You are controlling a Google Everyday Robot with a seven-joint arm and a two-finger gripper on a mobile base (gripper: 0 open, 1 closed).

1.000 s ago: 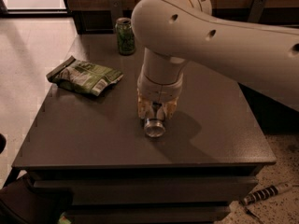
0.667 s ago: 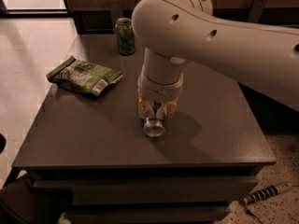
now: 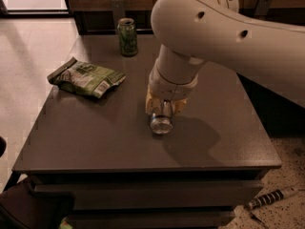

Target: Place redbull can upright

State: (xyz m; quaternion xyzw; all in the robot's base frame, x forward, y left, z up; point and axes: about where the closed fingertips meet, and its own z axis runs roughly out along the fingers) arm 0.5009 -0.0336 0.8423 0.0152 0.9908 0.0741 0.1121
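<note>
The redbull can (image 3: 161, 122) is at the middle of the dark table (image 3: 95, 137), lying tilted with its silver round end facing the camera. My gripper (image 3: 163, 109) comes down on it from above. Its yellowish fingers (image 3: 149, 103) sit on either side of the can and are closed on its body. The big white arm (image 3: 224, 32) hides the rest of the can. The can's end is at or just above the tabletop; I cannot tell if it touches.
A short green can (image 3: 127, 36) stands upright at the table's back edge. A crumpled green snack bag (image 3: 86, 78) lies at the left. The table's front edge is some way in front of the gripper. A striped object (image 3: 271, 198) lies on the floor at the right.
The gripper and the can's silver end have shifted slightly up and to the right. The green can and the snack bag have not moved.
</note>
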